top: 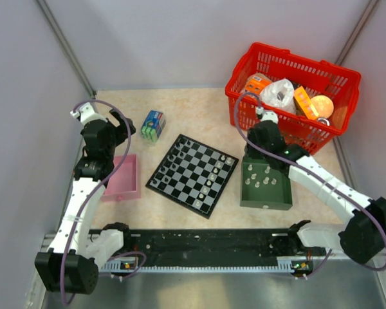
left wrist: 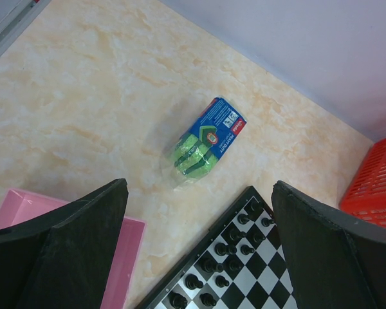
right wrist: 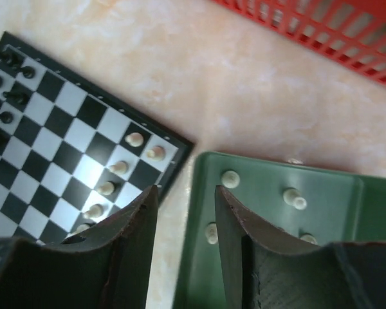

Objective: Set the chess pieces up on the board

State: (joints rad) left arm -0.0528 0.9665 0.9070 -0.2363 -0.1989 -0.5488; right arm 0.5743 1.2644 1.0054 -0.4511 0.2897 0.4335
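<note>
The board (top: 193,175) lies at the table's middle. Dark chess pieces (top: 174,161) stand along its left side and also show in the left wrist view (left wrist: 225,248). Pale pieces (top: 212,179) stand along its right side and show in the right wrist view (right wrist: 119,167). Several more pale pieces (top: 264,177) lie in the green tray (top: 280,199), also seen from the right wrist (right wrist: 289,196). My left gripper (left wrist: 199,187) is wide open and empty, above the table left of the board. My right gripper (right wrist: 186,193) is open and empty, over the green tray's left rim (right wrist: 199,212).
A pink tray (top: 123,177) sits left of the board, its corner showing in the left wrist view (left wrist: 132,251). A green and blue packet (top: 153,125) lies behind the board. A red basket (top: 244,103) of goods stands at the back right, close behind my right arm.
</note>
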